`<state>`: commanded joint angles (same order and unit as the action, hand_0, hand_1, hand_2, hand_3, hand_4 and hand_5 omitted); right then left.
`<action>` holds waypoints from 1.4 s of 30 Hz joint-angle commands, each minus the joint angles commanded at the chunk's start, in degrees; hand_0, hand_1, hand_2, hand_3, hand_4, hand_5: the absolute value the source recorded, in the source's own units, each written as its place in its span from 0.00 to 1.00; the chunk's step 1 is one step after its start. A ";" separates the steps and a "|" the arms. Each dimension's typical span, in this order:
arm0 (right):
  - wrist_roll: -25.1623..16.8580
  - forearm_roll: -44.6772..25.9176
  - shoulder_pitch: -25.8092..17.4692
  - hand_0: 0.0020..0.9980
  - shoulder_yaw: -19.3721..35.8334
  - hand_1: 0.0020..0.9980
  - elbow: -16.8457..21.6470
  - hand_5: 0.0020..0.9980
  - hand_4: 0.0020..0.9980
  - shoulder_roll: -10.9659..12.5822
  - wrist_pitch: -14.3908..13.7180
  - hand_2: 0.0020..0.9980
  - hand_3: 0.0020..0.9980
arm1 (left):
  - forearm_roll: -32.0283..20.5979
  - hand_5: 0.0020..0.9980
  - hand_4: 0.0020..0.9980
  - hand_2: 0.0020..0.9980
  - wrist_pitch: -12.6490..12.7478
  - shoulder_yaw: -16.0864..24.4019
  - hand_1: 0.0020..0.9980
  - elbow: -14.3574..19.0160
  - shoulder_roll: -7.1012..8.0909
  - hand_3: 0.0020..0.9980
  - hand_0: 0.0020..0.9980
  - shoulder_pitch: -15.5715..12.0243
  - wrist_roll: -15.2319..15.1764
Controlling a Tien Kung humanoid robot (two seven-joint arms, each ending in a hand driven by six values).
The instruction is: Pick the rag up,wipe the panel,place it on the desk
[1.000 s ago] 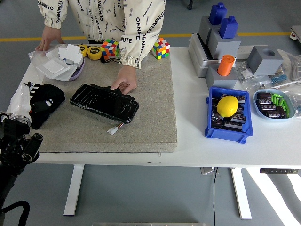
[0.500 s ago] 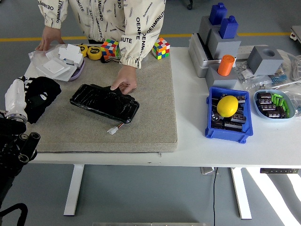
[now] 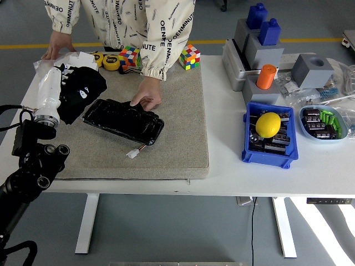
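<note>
rag (image 3: 80, 88): black with small white marks
panel (image 3: 123, 120): glossy black
mat (image 3: 172, 133): grey-beige
bin (image 3: 268, 138), right of mat: blue
ball (image 3: 268, 124): yellow

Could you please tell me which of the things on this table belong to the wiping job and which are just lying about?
Part of the job:
black rag, held in the left robot hand
black panel, steadied by a person's hand
grey mat

Lying about:
two puzzle cubes
yellow ball in the blue bin
orange cylinder

Left hand (image 3: 49, 91) fingers buried in rag (image 3: 79, 88) (black), person (image 3: 119, 22) cropped above the chest
</note>
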<state>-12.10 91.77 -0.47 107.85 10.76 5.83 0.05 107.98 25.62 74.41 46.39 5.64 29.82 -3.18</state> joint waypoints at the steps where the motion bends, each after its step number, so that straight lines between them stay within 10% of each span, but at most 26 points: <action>1: 0.00 0.04 -0.02 0.53 -0.03 0.56 -0.02 0.36 0.88 0.03 0.00 0.49 0.52 | 0.52 0.00 0.64 0.34 -0.32 -0.22 0.39 -0.58 -0.15 0.57 0.31 0.30 0.49; 21: 0.01 -0.38 -0.28 0.53 -0.95 0.56 0.04 0.35 0.88 0.36 0.02 0.49 0.52 | 3.85 0.00 0.64 0.33 -2.01 -2.76 0.38 -4.48 -0.41 0.57 0.30 1.72 4.79; 42: -0.07 -0.64 -0.34 0.53 -0.74 0.55 0.36 0.35 0.88 0.12 0.03 0.49 0.52 | -4.07 0.00 0.65 0.33 -3.28 -16.57 0.36 8.11 2.36 0.57 0.30 -2.11 7.15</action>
<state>-12.18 91.13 -0.80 107.11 11.12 5.96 0.07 103.91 22.34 57.84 54.50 8.00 27.72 3.97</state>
